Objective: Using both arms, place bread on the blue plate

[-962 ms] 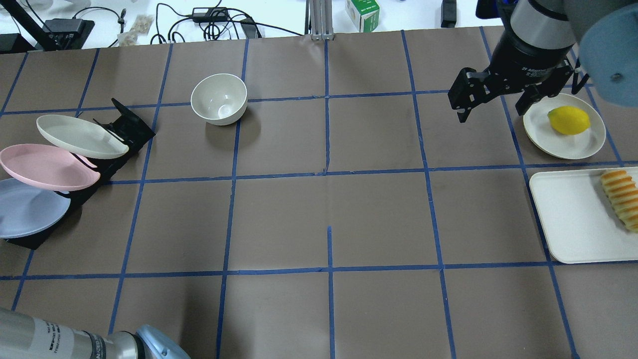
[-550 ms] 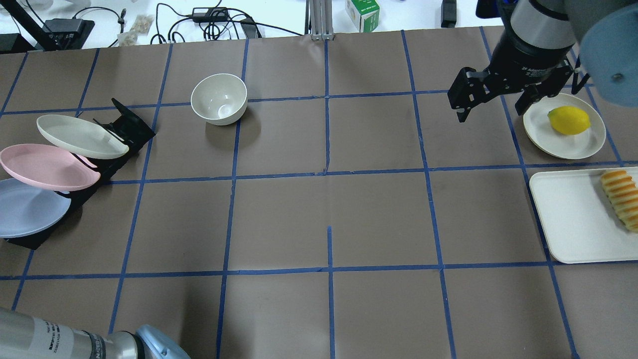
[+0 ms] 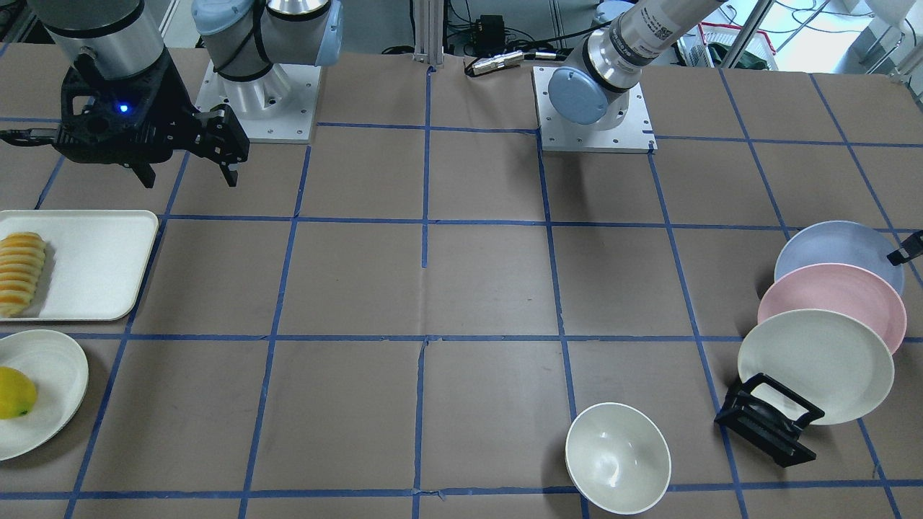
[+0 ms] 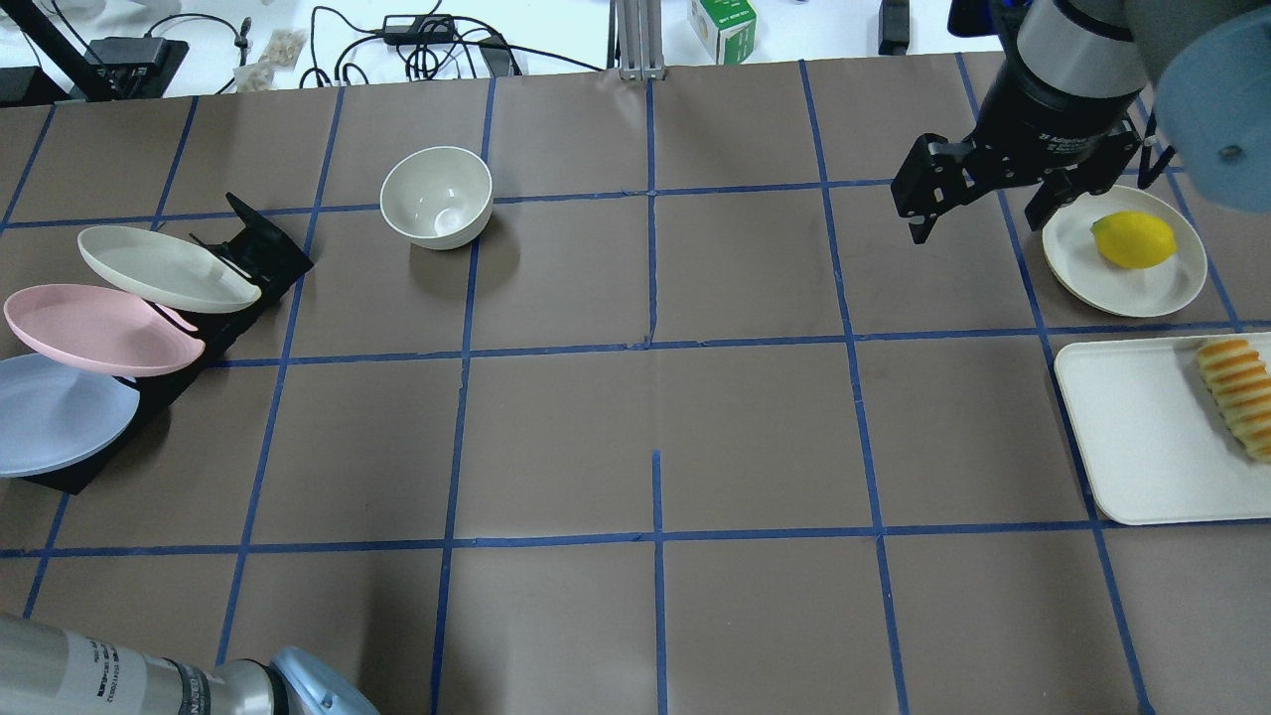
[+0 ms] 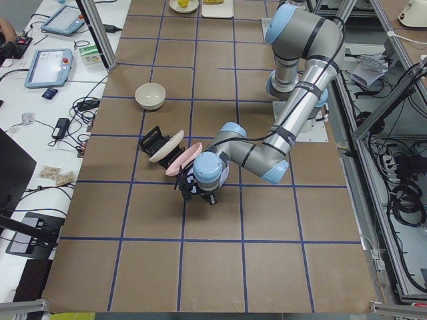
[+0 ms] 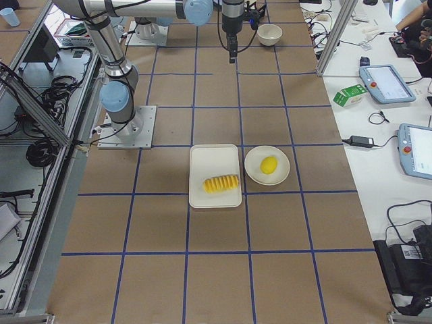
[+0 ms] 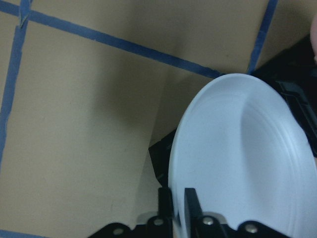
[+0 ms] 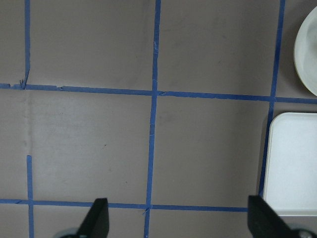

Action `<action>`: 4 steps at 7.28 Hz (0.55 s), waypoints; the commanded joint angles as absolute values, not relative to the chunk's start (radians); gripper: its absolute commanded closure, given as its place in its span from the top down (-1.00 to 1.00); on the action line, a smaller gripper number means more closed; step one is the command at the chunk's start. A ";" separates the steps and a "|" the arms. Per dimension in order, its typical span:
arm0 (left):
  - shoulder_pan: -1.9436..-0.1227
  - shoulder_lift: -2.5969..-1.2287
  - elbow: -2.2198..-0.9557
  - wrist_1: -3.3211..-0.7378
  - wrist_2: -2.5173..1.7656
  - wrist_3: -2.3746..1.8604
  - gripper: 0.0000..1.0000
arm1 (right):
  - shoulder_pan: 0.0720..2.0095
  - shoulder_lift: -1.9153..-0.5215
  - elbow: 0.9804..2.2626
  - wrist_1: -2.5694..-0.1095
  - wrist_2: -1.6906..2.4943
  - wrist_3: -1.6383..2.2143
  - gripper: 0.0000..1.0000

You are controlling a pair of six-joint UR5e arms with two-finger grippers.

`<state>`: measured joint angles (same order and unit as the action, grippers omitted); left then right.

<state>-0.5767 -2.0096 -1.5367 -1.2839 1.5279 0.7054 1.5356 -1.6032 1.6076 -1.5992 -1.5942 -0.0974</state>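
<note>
Left gripper [image 7: 177,201] clamped on the rim of the blue plate [image 7: 242,163]. Plate leans in black rack [image 4: 260,253], pink plate [image 4: 99,330] just past it. Right gripper [image 4: 978,226] spread wide, holding nothing, above table [image 4: 755,427]. Lemon [image 4: 1134,239] on dish [image 4: 1162,288] well away from it. Bread [image 4: 1234,395] on white tray [image 4: 1132,437], apart from both grippers.

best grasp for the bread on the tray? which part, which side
Mid-length of the bread, from straight above, fingers across its narrow width on the two long sides. It lies flat on the tray, long and ribbed, so the middle likely balances best. The right gripper is open and nearer.
</note>
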 commanded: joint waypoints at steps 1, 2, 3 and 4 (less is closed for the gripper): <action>-0.577 -2.008 -1.536 -1.284 1.555 0.707 -1.00 | 1.536 -1.605 1.608 -1.600 -1.594 -0.100 1.00; -0.577 -1.997 -1.536 -1.284 1.558 0.706 -1.00 | 1.536 -1.605 1.608 -1.601 -1.594 -0.100 1.00; -0.575 -1.987 -1.529 -1.284 1.595 0.707 -1.00 | 1.536 -1.603 1.608 -1.601 -1.594 -0.100 1.00; -0.575 -1.979 -1.514 -1.287 1.624 0.709 -1.00 | 1.537 -1.605 1.608 -1.600 -1.592 -0.100 1.00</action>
<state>-0.5759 -1.9893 -1.5272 -1.2848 1.5904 0.7072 1.5357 -1.6040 1.6076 -1.6009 -1.5935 -0.0996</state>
